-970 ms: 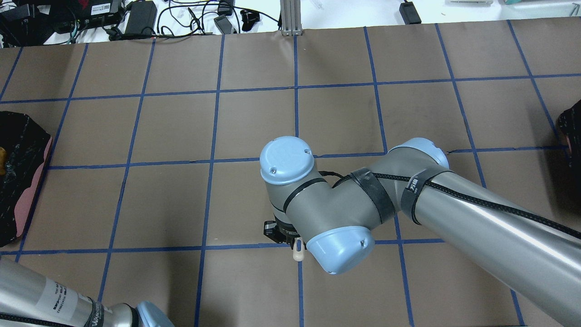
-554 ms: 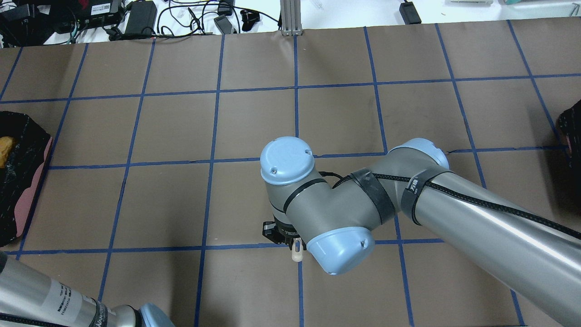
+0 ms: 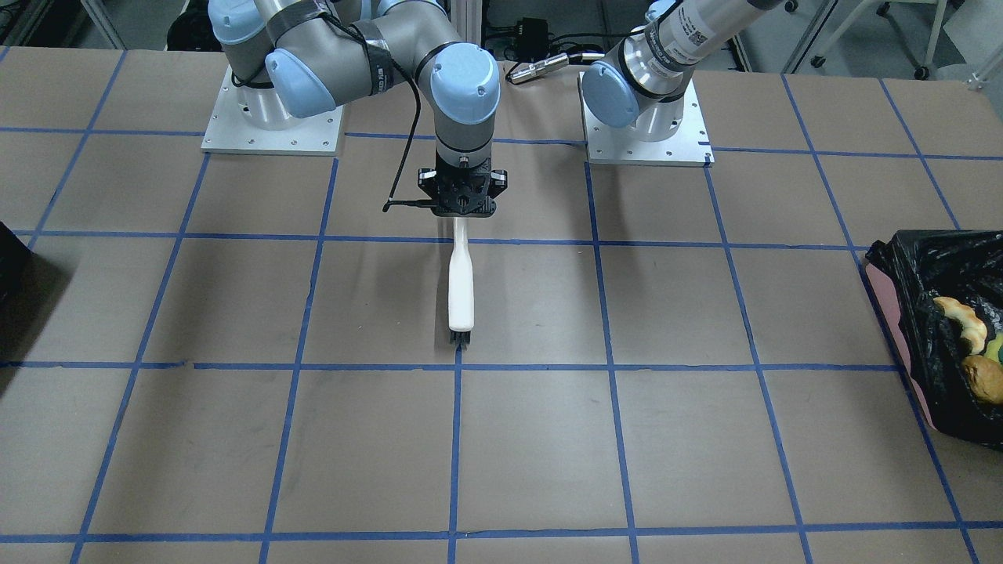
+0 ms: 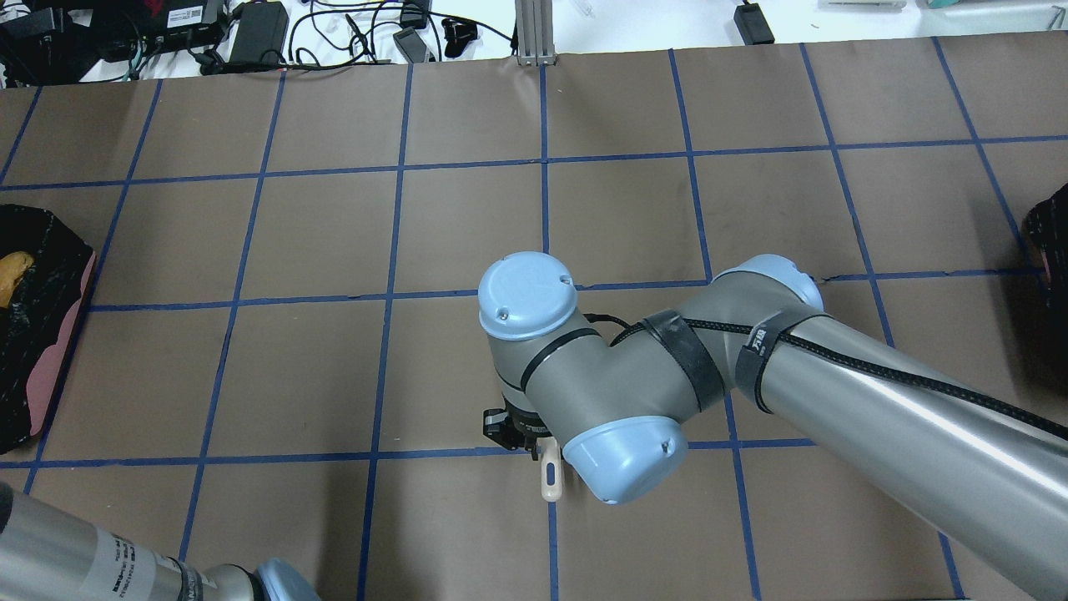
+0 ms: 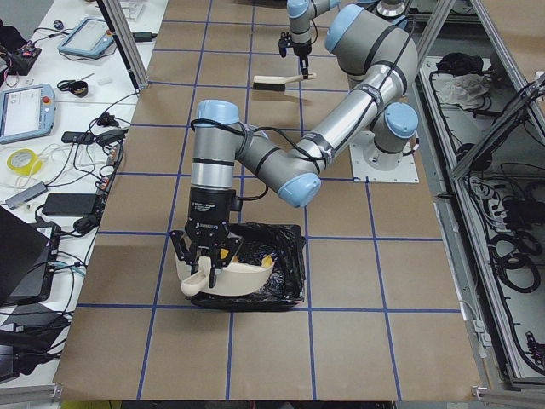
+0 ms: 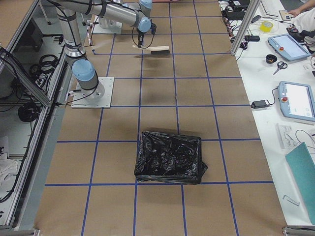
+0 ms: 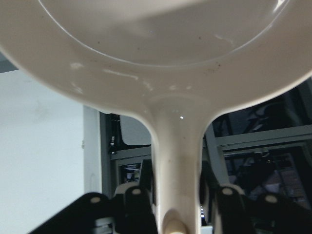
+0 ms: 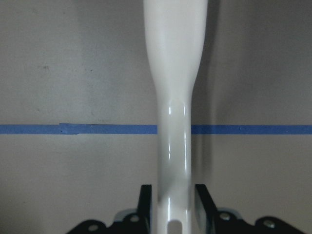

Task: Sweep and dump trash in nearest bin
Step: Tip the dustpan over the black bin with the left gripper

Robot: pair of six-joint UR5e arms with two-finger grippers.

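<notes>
The bin [image 3: 893, 313], pink-sided and lined with a black bag, stands at the table's end on my left side. All three trash bits lie inside it: the pale yellow curved piece [image 3: 962, 315], the yellow-and-green wedge [image 3: 995, 345] and the orange-brown lump [image 3: 983, 368]. My left gripper [image 5: 209, 271] is shut on the handle of the white dustpan [image 5: 234, 277], held over the bin's [image 5: 289, 256] outer edge; the pan [image 7: 156, 48] fills the left wrist view. My right gripper [image 3: 462, 205] is opening around a white brush [image 3: 461, 290], level above the table's middle.
A second container [image 6: 170, 157] lined with a black bag stands at the table's end on my right side. Blue tape lines grid the brown table. Cables and power bricks [image 4: 259, 33] lie beyond the far edge.
The left forearm has drawn back toward the lower left corner of the overhead view. More yellow-orange trash shows in the bin. The brush handle's end sticks out a little further from under the right wrist.
</notes>
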